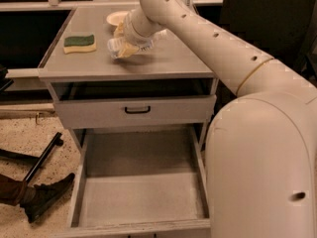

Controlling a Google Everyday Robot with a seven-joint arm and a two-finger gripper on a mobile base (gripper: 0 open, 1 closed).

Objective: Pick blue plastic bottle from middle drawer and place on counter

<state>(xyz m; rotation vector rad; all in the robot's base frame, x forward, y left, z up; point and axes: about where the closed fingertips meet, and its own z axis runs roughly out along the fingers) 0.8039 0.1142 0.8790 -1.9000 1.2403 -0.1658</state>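
My gripper [127, 44] is over the middle of the counter [178, 58], opening around the blue plastic bottle [116, 47]. The bottle lies nearly level, its pale end sticking out to the left of the fingers, right at the counter's surface; I cannot tell if it touches. The middle drawer [143, 202] is pulled out wide below, and its grey floor is bare. My arm reaches in from the right and hides the counter's right rear part.
A green and yellow sponge [79, 42] lies at the counter's left. A small white dish [117, 18] sits at the back. The shallow drawer with a black handle [137, 109] is closed. A person's shoe [45, 198] and a black chair leg [43, 155] are on the floor at left.
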